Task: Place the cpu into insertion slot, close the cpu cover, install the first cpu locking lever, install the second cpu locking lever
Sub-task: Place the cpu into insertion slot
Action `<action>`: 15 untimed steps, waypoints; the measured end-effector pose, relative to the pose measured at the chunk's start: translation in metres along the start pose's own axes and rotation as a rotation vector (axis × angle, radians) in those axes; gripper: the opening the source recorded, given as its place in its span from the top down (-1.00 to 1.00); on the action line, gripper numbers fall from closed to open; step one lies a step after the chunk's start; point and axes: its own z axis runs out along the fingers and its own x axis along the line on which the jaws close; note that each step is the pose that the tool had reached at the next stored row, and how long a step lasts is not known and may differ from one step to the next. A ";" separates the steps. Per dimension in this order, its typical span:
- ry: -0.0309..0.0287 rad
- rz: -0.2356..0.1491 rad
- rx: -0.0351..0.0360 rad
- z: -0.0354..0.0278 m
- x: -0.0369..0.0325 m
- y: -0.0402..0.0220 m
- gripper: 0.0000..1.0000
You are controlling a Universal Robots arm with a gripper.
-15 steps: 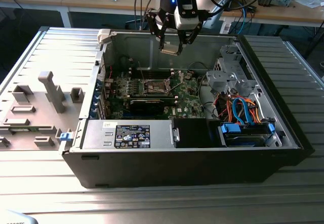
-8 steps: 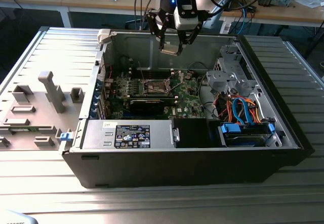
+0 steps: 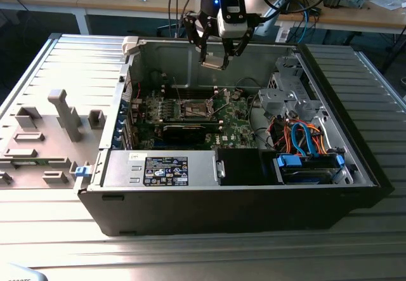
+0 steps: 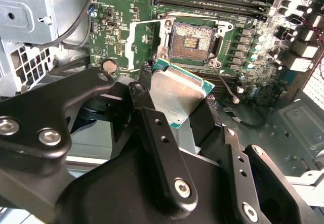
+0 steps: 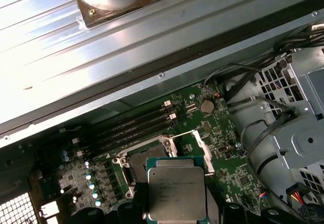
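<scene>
pincer: your pincer [image 3: 214,59] hangs over the open computer case [image 3: 254,212]. its fingers [image 4: 154,133] are drawn in against two opposite edges of the cpu and carry it in the air.
cpu: you see the cpu [image 4: 177,95] flat between the fingers, metal top turned toward the wrist cameras and a green edge showing in the second wrist view. it is high above the board and touches nothing but the fingers.
insertion slot: the insertion slot [image 4: 192,37] lies bare in the middle of the green motherboard [image 3: 240,125], with its contact field uncovered. the cpu is well apart from it.
cpu cover: the cpu cover [image 4: 132,42] is swung up and stands beside the slot, not over it.
near the slot: long memory slots [image 5: 136,125] run along one side, and a round coin cell [image 4: 110,65] sits beyond the cover.
case: it lies on its side on the ridged metal counter [image 3: 190,255]. a power supply [image 3: 158,170] runs along its near wall, and blue cables [image 3: 304,135] sit at the exterior view's right.
</scene>
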 end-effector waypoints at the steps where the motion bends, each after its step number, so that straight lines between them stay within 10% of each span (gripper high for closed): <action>1: -0.0001 0.001 0.0000 0.0001 0.0000 0.0000 -0.09; 15: -0.0007 0.010 -0.0003 0.0007 0.0000 0.0000 -0.09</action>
